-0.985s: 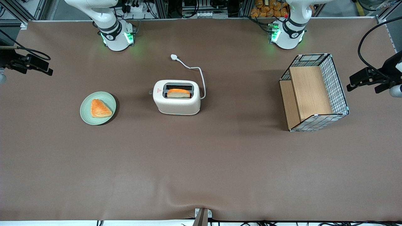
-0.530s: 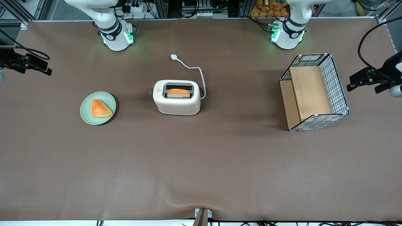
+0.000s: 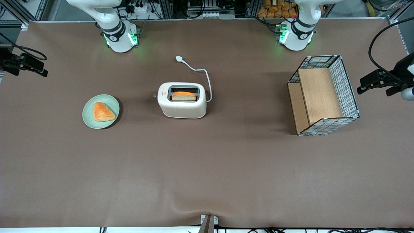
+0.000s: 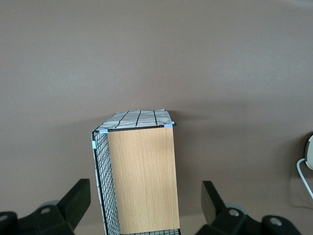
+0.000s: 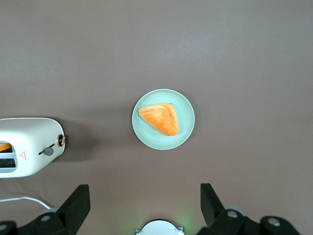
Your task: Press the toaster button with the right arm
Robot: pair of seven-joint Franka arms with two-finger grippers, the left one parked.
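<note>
Cream-white and rounded, the toaster [image 3: 182, 100] stands near the middle of the brown table [image 3: 207, 168] with a slice of bread [image 3: 183, 96] in the slot nearer the front camera. Its narrow end with the red triangle mark faces the working arm's end of the table. The toaster button [image 5: 49, 151] sticks out of that end as a small pale grey lever; a second, brownish knob [image 5: 61, 140] sits beside it, so the two must not be confused.

At the working arm's end of the table the gripper [image 5: 145, 208] hangs high above the cloth, well apart from the toaster, jaws spread wide. Between it and the toaster lies a green plate [image 3: 89, 118] holding a pastry [image 3: 103, 112].

The approach has hardly begun. To press cleanly, the arm should probably travel over the plate with height to spare, bring the jaws together into one firm tip, line up above the grey lever, then push straight down. How far the lever travels is hard to judge from here, so a slow descent seems wise.
</note>
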